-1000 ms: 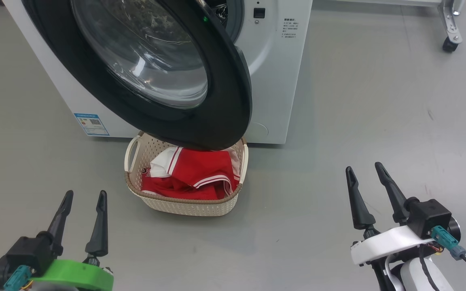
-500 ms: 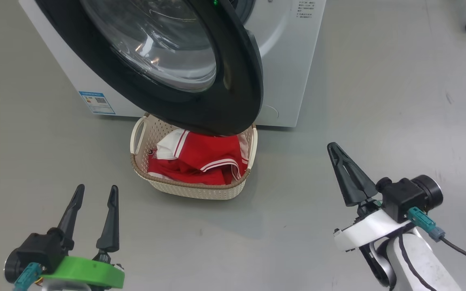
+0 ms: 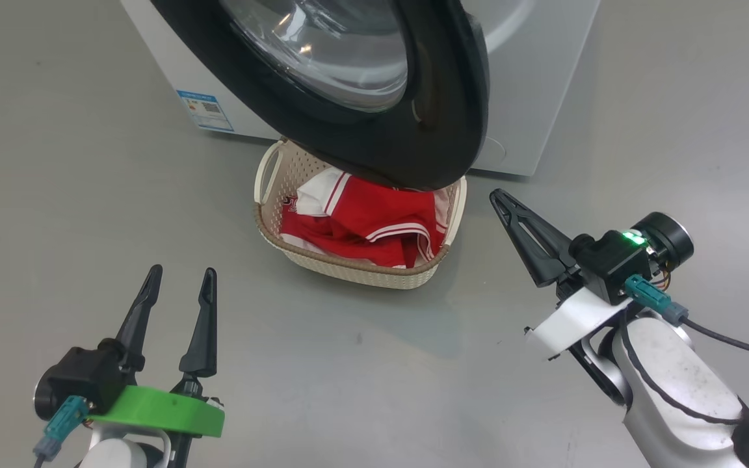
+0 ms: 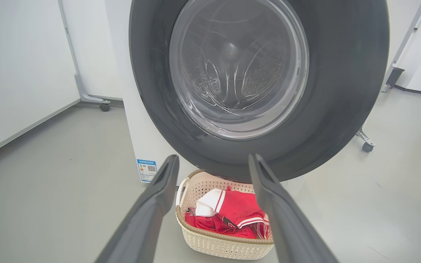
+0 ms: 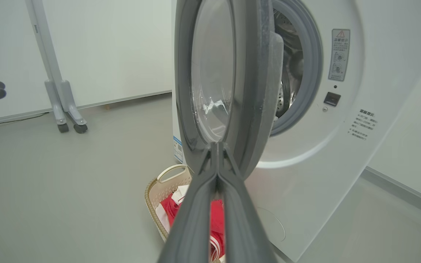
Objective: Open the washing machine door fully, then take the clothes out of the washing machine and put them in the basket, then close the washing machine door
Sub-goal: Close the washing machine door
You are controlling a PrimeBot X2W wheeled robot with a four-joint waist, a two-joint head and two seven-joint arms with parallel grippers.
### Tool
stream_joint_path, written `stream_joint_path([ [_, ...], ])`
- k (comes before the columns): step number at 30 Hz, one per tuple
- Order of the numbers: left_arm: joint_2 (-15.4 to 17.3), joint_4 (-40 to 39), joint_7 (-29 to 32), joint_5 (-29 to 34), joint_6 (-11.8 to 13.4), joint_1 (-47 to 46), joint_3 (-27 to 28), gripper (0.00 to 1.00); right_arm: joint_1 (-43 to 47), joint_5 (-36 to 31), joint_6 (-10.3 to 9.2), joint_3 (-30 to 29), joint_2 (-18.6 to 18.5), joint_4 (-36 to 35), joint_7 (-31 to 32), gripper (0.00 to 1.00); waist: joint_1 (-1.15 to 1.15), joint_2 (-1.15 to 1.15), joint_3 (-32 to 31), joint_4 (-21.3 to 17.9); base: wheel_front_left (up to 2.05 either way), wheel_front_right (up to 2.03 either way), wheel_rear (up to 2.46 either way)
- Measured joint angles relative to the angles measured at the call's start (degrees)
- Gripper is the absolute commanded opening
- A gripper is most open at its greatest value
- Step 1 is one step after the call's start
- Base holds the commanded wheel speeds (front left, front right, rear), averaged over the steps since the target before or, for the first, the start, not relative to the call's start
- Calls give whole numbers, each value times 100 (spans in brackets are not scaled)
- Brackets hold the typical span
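The washing machine door (image 3: pixel 374 97) stands wide open, its black rim and glass bowl hanging over the basket (image 3: pixel 348 270). Red clothes (image 3: pixel 365 224) with white trim lie in that cream basket, in front of the white washing machine (image 3: pixel 530 84). My left gripper (image 3: pixel 176 286) is open at the lower left, short of the basket, nothing between its fingers. My right gripper (image 3: pixel 498 198) is shut and empty, tips pointing toward the door's lower right edge without touching it. In the right wrist view the door (image 5: pixel 228 84) is edge-on, with the drum opening (image 5: pixel 291 73) behind it.
Grey floor spreads all around. A wheeled metal frame leg (image 5: pixel 62 102) stands to the left in the right wrist view, and a castor (image 4: pixel 367 147) sits to the right of the machine in the left wrist view. White walls close off the back.
My right gripper has closed from open and swung toward the door's lower edge. The head camera has shifted, so the machine and basket sit further right and higher in the picture.
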Motion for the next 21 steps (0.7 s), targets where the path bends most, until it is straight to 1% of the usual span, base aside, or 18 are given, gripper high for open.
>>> stream_joint_path([
  [7,-75,40,0,0,-18,-117,-23,100,-508,282,0,209,-204,157,127,0,0,0,242,370,0,0,0],
  [12,-130,56,0,-4,-18,-229,-31,100,-790,383,0,210,-403,298,177,0,0,0,415,628,0,0,0],
  [13,-136,56,0,-5,-18,-264,-68,100,-904,425,0,211,-464,343,193,0,0,0,482,726,0,0,0],
  [21,-175,10,0,-3,-18,-456,-344,100,-1241,584,0,256,-704,644,192,0,0,0,703,1062,0,0,0],
])
